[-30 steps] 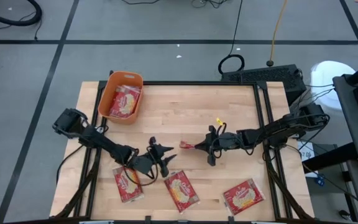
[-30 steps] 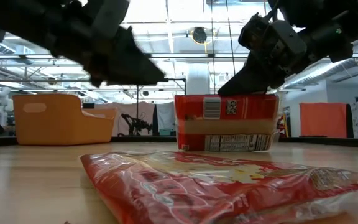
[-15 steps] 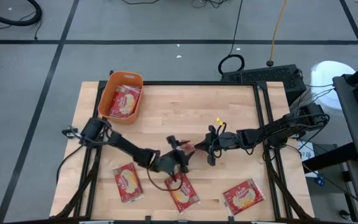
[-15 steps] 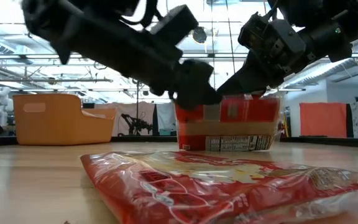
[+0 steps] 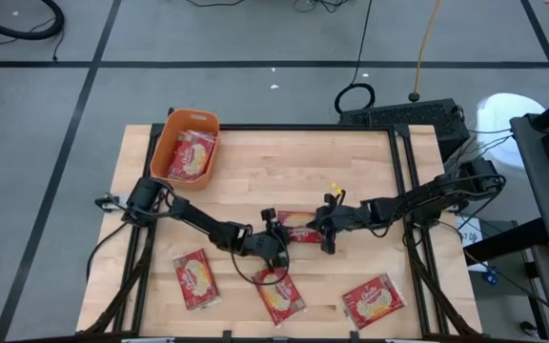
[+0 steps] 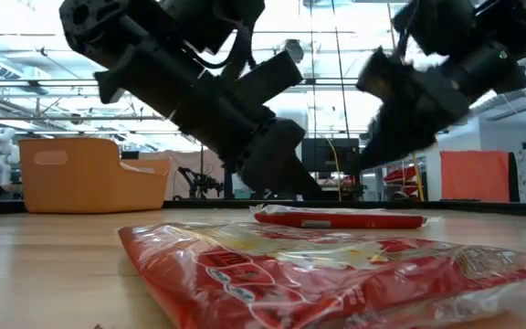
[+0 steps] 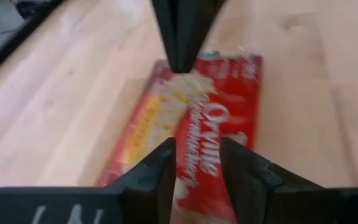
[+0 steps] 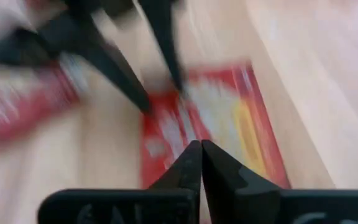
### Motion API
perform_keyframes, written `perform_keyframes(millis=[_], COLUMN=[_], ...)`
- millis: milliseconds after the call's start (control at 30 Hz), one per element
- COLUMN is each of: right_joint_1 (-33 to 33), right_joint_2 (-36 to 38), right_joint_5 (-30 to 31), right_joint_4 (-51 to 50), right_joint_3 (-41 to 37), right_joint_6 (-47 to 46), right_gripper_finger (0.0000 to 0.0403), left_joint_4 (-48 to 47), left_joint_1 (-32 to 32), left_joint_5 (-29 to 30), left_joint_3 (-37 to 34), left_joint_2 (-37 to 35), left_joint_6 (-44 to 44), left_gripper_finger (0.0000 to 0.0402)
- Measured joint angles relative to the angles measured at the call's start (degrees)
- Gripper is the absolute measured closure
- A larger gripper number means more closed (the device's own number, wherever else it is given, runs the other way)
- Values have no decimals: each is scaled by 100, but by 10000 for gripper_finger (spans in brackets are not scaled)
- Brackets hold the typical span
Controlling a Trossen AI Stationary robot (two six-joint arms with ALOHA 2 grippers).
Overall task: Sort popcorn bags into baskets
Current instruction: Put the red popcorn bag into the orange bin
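A red popcorn bag (image 5: pixel 298 227) lies flat on the table's middle, picture side up, between my two grippers; it also shows in the low view (image 6: pixel 336 217). My left gripper (image 5: pixel 276 236) is open, low over the bag's left end, and the bag shows between its fingers in the left wrist view (image 7: pixel 204 124). My right gripper (image 5: pixel 324 229) is shut and empty at the bag's right end, a little above it (image 6: pixel 373 155). The orange basket (image 5: pixel 172 151) at the far left holds bags (image 5: pixel 192 154).
Three more popcorn bags lie flat along the near edge: one at the left (image 5: pixel 195 279), one in the middle (image 5: pixel 277 293) just near my left gripper, and one at the right (image 5: pixel 374 300). Bare wood lies between the basket and the grippers.
My left gripper has swung toward the table's right, to the bag at my right gripper. That bag stood upright on its lower edge in my right gripper; it has fallen flat on the table, out of the right gripper's fingers.
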State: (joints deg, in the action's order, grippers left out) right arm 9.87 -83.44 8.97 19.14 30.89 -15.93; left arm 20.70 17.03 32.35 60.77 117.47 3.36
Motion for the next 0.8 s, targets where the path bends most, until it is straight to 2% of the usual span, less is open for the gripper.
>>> perform_keyframes(millis=[133,267,500,633,800], right_joint_1=[119,462,1342,1846,2157], right_joint_2=[-2,-2,-2,-2,-183], right_joint_5=[0,52,911,1273,1984], right_joint_4=[-944,-1228,-1400,-1333,-1300], right_joint_3=[-2,-2,-2,-2,-2], right_joint_6=[503,906,1302,1665,2186], right_gripper_finger=[364,313,231,210,206], left_joint_4=[-88,-522,-1376,-1451,-1395], left_joint_1=[226,264,74,26,17], left_joint_5=[20,238,409,415,414], left_joint_3=[-2,-2,-1,-45,-52], left_joint_2=[0,0,-20,-22,-22], left_joint_6=[248,818,1934,2029,1652], left_gripper_finger=[285,286,286,286,286])
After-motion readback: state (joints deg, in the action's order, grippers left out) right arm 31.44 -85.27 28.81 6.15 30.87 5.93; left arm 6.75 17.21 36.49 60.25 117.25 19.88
